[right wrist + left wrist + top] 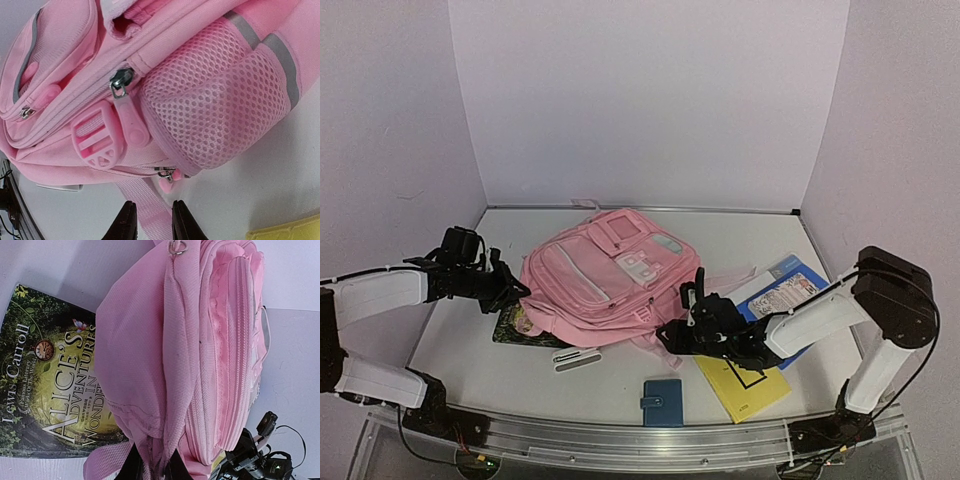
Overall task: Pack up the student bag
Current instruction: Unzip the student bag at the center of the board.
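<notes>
The student bag is lying flat in the middle of the table, front pockets facing up, and there's an arm at each end of it. Over on the left, the left gripper is right in at the bag's edge. Its wrist camera shows the two dark fingers squeezed close together with a fold of pink fabric pinched between them. That's a firm hold on the bag itself.

Tucked under that same edge is a paperback, green cover, "Alice's Adventures in Wonderland". Part of it is hidden beneath the bag and the rest is poking out onto the table.

Now to the near right corner. The right gripper sits low against the bag, jaws a little way apart, and a pink strap runs straight down through the gap. The strap fills that gap edge to edge, so from here I can't tell whether the fingers are pressing on it or only standing beside it. Just above them are the mesh side pocket, a pink zip pull and a pink plastic buckle.

Along the front of the table, a white case lies just beside the bag. A blue wallet sits nearer the edge. A yellow booklet lies under the right arm, and a blue book lies off to the right.
</notes>
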